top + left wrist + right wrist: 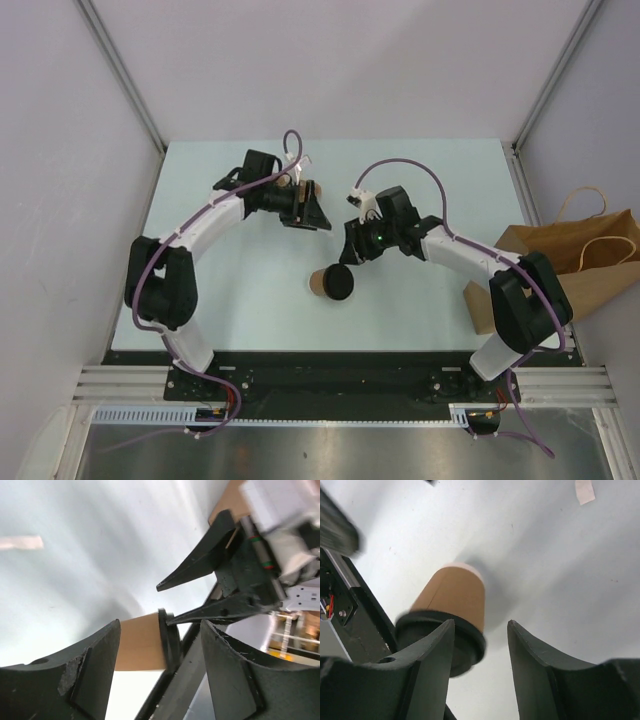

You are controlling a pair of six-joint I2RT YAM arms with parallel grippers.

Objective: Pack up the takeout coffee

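Observation:
The takeout coffee (pixel 330 283), a tan paper cup with a black lid, stands tilted on the pale table, between the two grippers. My left gripper (pixel 311 208) is open and empty, hovering beyond the cup. In the left wrist view the cup (pixel 140 642) shows between that gripper's spread fingers (pixel 95 670). My right gripper (pixel 350 260) is open and empty, just right of the cup. In the right wrist view the cup (pixel 452 595) and its lid (pixel 465 640) lie ahead, partly behind the left finger (pixel 427 665).
A large brown paper bag (pixel 580 252) with handles lies at the table's right edge. Its tan corner shows in the left wrist view (pixel 231 500). A small strip of tape (pixel 584 491) is stuck on the table. Grey walls enclose the table.

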